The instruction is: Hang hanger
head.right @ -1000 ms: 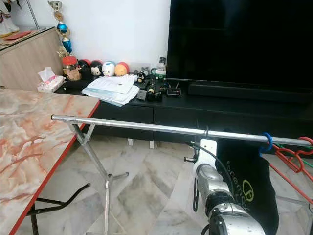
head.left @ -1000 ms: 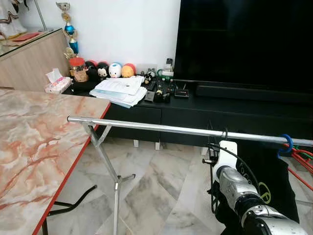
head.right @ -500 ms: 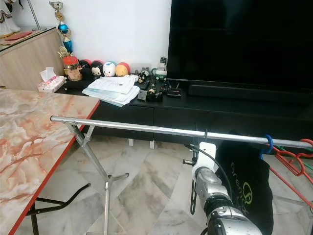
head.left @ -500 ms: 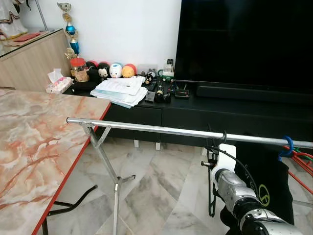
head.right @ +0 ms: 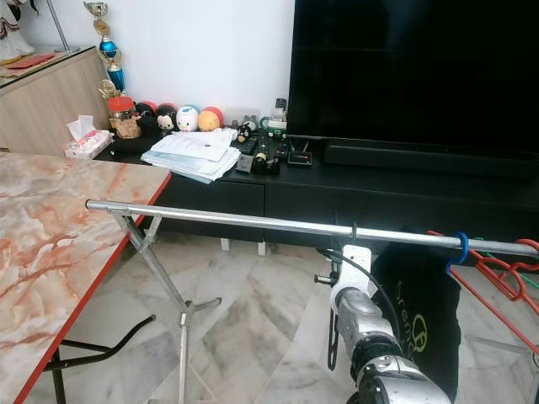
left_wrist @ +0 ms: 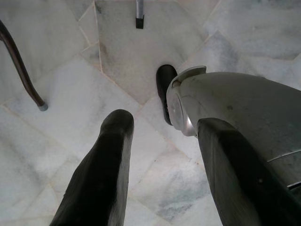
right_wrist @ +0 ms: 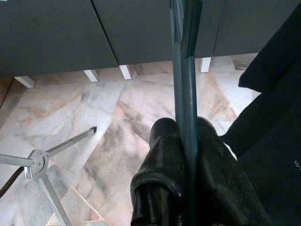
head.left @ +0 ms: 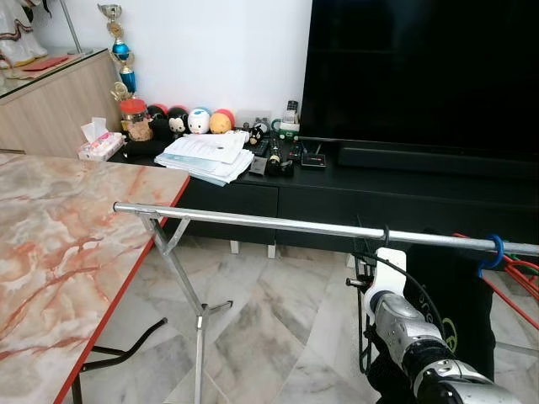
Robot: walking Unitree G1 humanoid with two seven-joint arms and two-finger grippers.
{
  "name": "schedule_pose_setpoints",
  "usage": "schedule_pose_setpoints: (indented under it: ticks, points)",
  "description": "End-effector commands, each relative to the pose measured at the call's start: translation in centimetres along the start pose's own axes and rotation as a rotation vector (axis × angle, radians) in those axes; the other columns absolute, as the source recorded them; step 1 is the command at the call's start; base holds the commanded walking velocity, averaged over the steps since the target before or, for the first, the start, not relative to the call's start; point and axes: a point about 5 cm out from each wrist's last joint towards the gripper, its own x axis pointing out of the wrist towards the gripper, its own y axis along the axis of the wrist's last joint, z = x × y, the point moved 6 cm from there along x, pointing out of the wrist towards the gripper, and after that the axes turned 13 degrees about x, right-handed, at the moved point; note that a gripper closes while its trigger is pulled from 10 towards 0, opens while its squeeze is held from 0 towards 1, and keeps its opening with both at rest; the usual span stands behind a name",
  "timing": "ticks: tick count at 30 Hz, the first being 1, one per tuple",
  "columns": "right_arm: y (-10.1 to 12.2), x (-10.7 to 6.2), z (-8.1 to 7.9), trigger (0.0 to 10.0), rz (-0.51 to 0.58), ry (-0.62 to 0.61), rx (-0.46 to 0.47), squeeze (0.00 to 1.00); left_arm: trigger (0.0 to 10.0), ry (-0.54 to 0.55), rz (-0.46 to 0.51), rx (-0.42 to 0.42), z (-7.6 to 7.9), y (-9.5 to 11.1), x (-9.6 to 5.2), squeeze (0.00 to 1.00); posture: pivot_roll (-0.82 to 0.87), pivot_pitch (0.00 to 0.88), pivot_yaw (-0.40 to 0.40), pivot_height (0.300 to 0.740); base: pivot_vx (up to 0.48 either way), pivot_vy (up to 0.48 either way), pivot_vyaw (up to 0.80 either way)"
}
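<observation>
A silver clothes rail (head.left: 253,220) on a folding stand crosses the room in front of me. A dark hanger (head.left: 363,332) has its hook (head.left: 386,233) over the rail right of the middle, and its frame hangs below. My right gripper (right_wrist: 186,128) is just under the rail, shut on the hanger's thin dark bar (right_wrist: 183,70). My right arm (head.left: 413,337) reaches up to it from the lower right. My left gripper (left_wrist: 164,121) hangs low over the marble floor, its black fingers (left_wrist: 110,155) apart and holding nothing.
A black garment (head.left: 459,295) with a green logo hangs from a blue hook (head.left: 494,248) further right, beside red hangers (head.left: 518,269). A marble-topped table (head.left: 59,244) stands at the left. Behind the rail is a black TV cabinet (head.left: 379,194) with papers (head.left: 206,156) and toys.
The black garment has swung a little to the left and a red hanger arm has come into sight behind it. My right gripper stays on the hanger under the rail.
</observation>
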Motion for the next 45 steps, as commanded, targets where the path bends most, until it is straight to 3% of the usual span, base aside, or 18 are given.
schedule_pose_setpoints:
  ticks: [1,9,10,11,12,23,24,25,26,31,32,33,38,39,40,41,42,45]
  points:
    - [-3.3,-0.2,1.0,10.0,-0.103,-0.027,0.01,0.0,10.0,-0.009,-0.031,0.018,0.0,-0.9,-0.1,0.0,0.05,0.034,0.022,0.74,0.0,0.0,0.0]
    - [-3.1,-0.2,1.1,10.0,-0.092,-0.033,0.025,0.0,10.0,-0.014,-0.03,0.021,0.1,-0.9,-0.1,0.0,0.05,0.035,0.023,0.74,0.0,0.0,0.0]
    - [-2.8,-0.1,1.0,10.0,-0.076,-0.029,0.04,0.09,10.0,-0.013,-0.03,0.021,0.1,-0.9,-0.1,0.0,0.04,0.036,0.023,0.74,0.0,0.0,0.0]
    - [-2.5,-0.1,0.9,10.0,-0.066,-0.026,0.045,0.33,10.0,-0.013,-0.03,0.022,0.1,-0.9,-0.1,0.0,0.05,0.035,0.022,0.74,0.0,0.0,0.0]
    - [-2.3,-0.1,0.9,10.0,-0.058,-0.025,0.045,0.35,10.0,-0.012,-0.03,0.021,0.1,-0.9,-0.1,0.0,0.05,0.035,0.022,0.74,0.0,0.0,0.0]
    - [-1.6,-0.1,0.7,10.0,-0.011,-0.021,0.026,0.32,10.0,-0.006,-0.028,0.019,0.0,-0.8,-0.1,0.0,0.05,0.035,0.021,0.74,0.0,0.0,0.0]
    - [-1.5,-0.1,0.7,10.0,-0.002,-0.019,0.021,0.62,10.0,-0.006,-0.028,0.02,0.0,-0.8,-0.1,0.0,0.05,0.034,0.021,0.74,0.0,0.0,0.0]
    - [-1.5,-0.1,0.7,10.0,0.001,-0.021,0.015,0.67,10.0,-0.006,-0.028,0.021,0.0,-0.8,-0.1,0.0,0.05,0.034,0.021,0.74,0.0,0.0,0.0]
    - [-1.5,-0.1,0.7,10.0,0.004,-0.022,0.006,0.79,10.0,-0.006,-0.027,0.021,0.0,-0.8,-0.1,0.0,0.05,0.034,0.021,0.74,0.0,0.0,0.0]
    - [-1.1,-0.1,0.7,10.0,0.037,-0.019,0.013,0.8,10.0,-0.006,-0.025,0.019,0.0,-0.8,-0.1,0.0,0.05,0.035,0.02,0.74,0.0,0.0,0.0]
    - [-1.1,-0.1,0.7,10.0,0.041,-0.019,0.017,0.91,10.0,-0.006,-0.025,0.02,0.0,-0.8,-0.1,0.0,0.05,0.035,0.02,0.74,0.0,0.0,0.0]
    - [-1.0,-0.1,0.8,10.0,0.044,-0.019,0.017,0.91,10.0,-0.006,-0.025,0.019,0.0,-0.8,-0.1,0.0,0.05,0.035,0.02,0.74,0.0,0.0,0.0]
    - [-0.4,-0.2,0.8,10.0,0.08,-0.024,-0.009,0.86,10.0,-0.005,-0.024,0.019,0.0,-0.8,-0.1,0.0,0.05,0.035,0.021,0.74,0.0,0.0,0.0]
    - [-0.1,-0.2,0.6,10.0,0.099,-0.018,-0.01,0.64,10.0,-0.005,-0.024,0.019,0.0,-0.8,-0.1,0.0,0.05,0.035,0.021,0.74,0.0,0.0,0.0]
    - [-0.1,-0.2,0.6,10.0,0.099,-0.018,-0.01,0.64,10.0,-0.005,-0.024,0.019,0.0,-0.8,-0.1,0.0,0.05,0.035,0.021,0.74,0.0,0.0,0.0]
    - [0.2,-0.2,0.4,10.0,0.115,-0.011,-0.002,0.51,10.0,-0.004,-0.024,0.018,0.0,-0.8,-0.1,0.0,0.05,0.035,0.021,0.74,0.0,0.0,0.0]
    - [0.4,-0.2,0.2,10.0,0.126,-0.004,-0.01,0.05,10.0,-0.004,-0.024,0.018,0.0,-0.8,-0.1,0.0,0.05,0.035,0.021,0.74,0.0,0.0,0.0]
    - [0.7,-0.3,0.0,10.0,0.15,0.006,-0.035,0.0,10.0,-0.005,-0.024,0.017,0.0,-0.8,-0.1,0.0,0.04,0.036,0.02,0.74,0.0,0.0,0.0]
